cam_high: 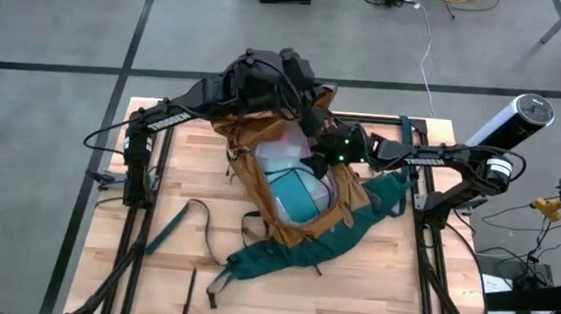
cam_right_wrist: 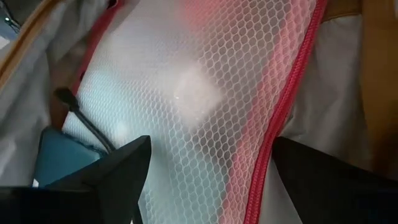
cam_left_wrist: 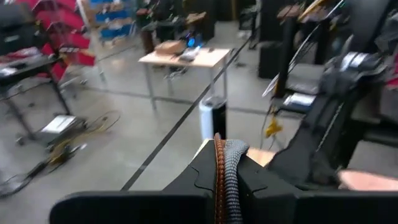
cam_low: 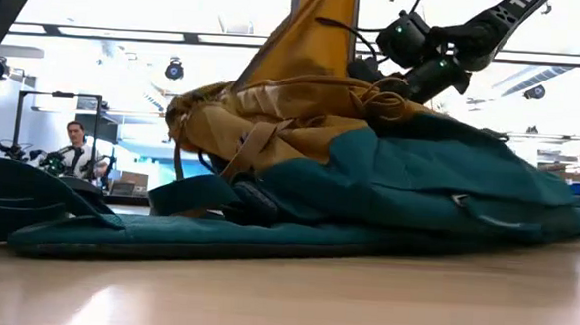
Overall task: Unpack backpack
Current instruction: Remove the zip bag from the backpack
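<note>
With the mustard-tan fabric backpack lying mid-table, the left gripper clamped on its fabric rim should hold the mouth up while the right gripper, jaws spread, closes squarely on the clear pink-edged mesh pouch.

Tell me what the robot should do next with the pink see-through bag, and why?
Probably shut the right gripper on the pouch and lift. Its open fingers straddle the pouch's pink edge inside the backpack, while the left gripper holds the opening's edge up.
</note>
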`<state>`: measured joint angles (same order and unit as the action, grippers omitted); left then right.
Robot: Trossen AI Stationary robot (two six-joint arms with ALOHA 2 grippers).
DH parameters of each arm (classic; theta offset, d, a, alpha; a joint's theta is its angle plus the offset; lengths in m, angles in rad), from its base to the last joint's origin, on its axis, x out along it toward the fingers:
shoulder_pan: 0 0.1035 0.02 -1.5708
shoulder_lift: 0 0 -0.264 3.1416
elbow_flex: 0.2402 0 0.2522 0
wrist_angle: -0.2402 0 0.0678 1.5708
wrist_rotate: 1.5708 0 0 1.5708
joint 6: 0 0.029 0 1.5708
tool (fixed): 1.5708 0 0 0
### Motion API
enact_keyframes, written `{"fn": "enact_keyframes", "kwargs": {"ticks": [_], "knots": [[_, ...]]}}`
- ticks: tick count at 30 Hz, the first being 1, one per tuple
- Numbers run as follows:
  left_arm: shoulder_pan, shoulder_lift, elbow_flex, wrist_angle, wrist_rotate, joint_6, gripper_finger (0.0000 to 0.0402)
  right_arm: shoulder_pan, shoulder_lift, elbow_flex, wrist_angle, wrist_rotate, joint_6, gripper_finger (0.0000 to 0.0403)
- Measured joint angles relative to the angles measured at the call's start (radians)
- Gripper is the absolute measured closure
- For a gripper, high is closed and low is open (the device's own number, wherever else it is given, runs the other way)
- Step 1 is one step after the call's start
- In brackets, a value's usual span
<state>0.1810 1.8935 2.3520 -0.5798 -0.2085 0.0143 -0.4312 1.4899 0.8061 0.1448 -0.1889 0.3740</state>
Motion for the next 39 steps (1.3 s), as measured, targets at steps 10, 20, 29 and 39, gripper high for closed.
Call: {"fn": "enact_keyframes", "kwargs": {"ticks": [10, 20, 29, 39], "knots": [[0.025, -0.008, 0.002, 0.058, 0.043, 0.002, 0.0401, 0.008, 0.012, 0.057, -0.010, -0.001, -0.022, 0.0148], [0.075, -0.008, 0.001, 0.011, 0.042, -0.009, 0.0401, 0.027, -0.004, 0.056, -0.019, -0.064, -0.112, 0.0388], [0.115, -0.005, -0.009, -0.139, -0.096, -0.040, 0.0402, 0.033, -0.195, 0.055, -0.144, -0.100, -0.150, 0.0402], [0.132, 0.054, -0.013, -0.307, -0.191, -0.077, 0.0402, 0.041, -0.518, 0.055, -0.201, -0.230, -0.118, 0.0403]]}}
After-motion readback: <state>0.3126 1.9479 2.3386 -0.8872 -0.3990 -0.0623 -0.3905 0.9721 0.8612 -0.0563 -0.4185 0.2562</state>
